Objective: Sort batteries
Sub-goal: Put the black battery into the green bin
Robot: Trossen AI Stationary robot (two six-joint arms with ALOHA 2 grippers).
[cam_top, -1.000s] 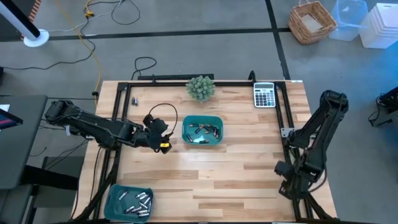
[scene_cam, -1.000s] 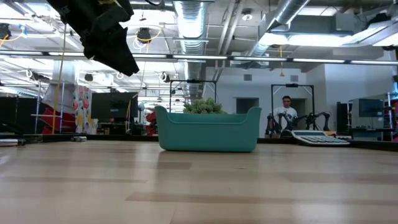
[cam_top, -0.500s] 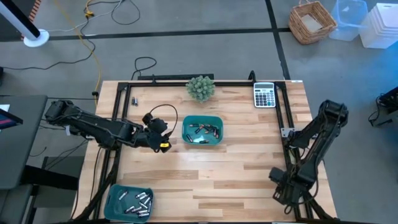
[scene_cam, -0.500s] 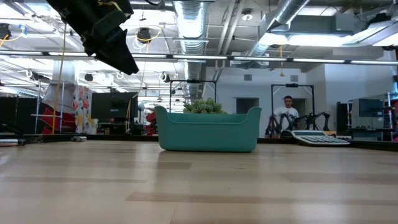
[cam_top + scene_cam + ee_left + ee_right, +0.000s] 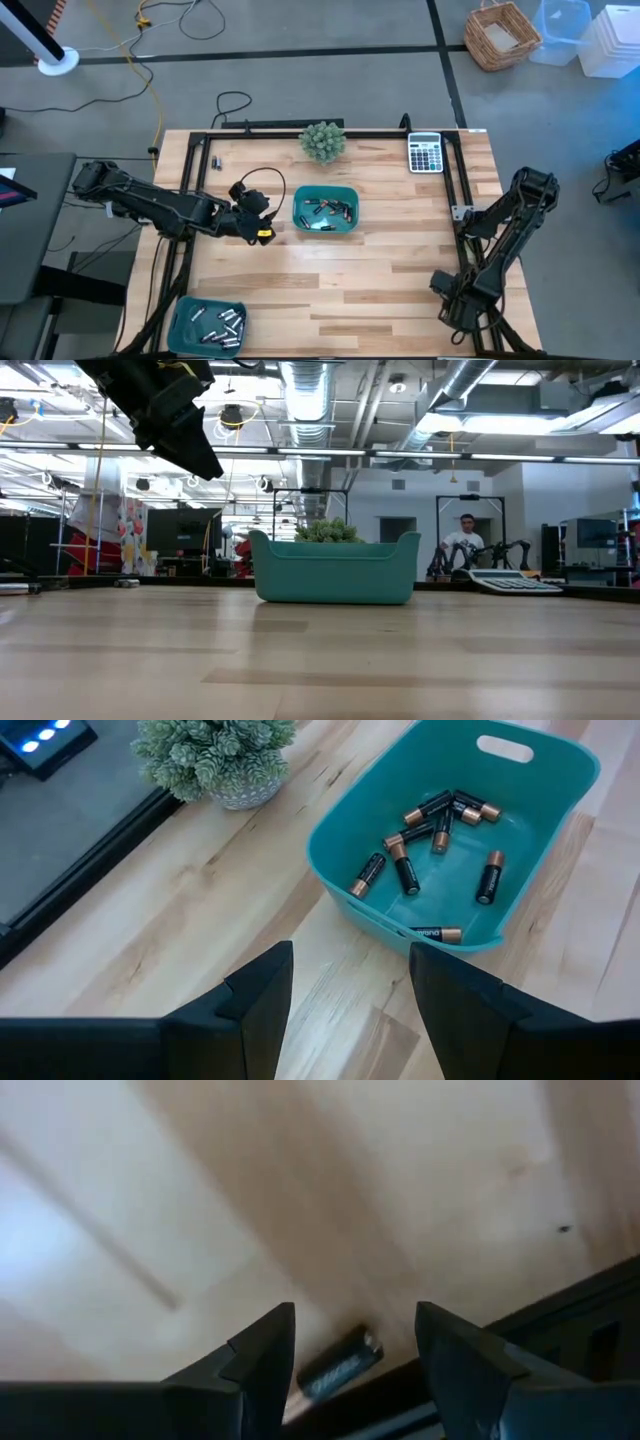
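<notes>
Several batteries (image 5: 440, 830) lie in a teal tray (image 5: 325, 210) at the table's middle. More of them lie in a second teal tray (image 5: 208, 322) at the near left corner. My left gripper (image 5: 350, 955) hovers open just left of the middle tray, high above the table (image 5: 170, 420). My right gripper (image 5: 448, 300) points down, open, low over the table's near right corner. In the right wrist view one battery (image 5: 340, 1363) lies on the wood beside a dark frame rail, and my right gripper (image 5: 355, 1315) has a finger on either side of it, apart from it.
A potted plant (image 5: 323, 140) and a grey calculator (image 5: 425, 153) stand along the far edge. A small dark thing (image 5: 216, 161) lies at the far left. A black frame rail (image 5: 462, 215) runs along the table's right side. A person (image 5: 462, 545) stands in the room behind.
My right arm has folded lower, and its gripper has sunk toward the table at the near right corner, shifting a little toward the near edge. The left arm and both trays have kept still.
</notes>
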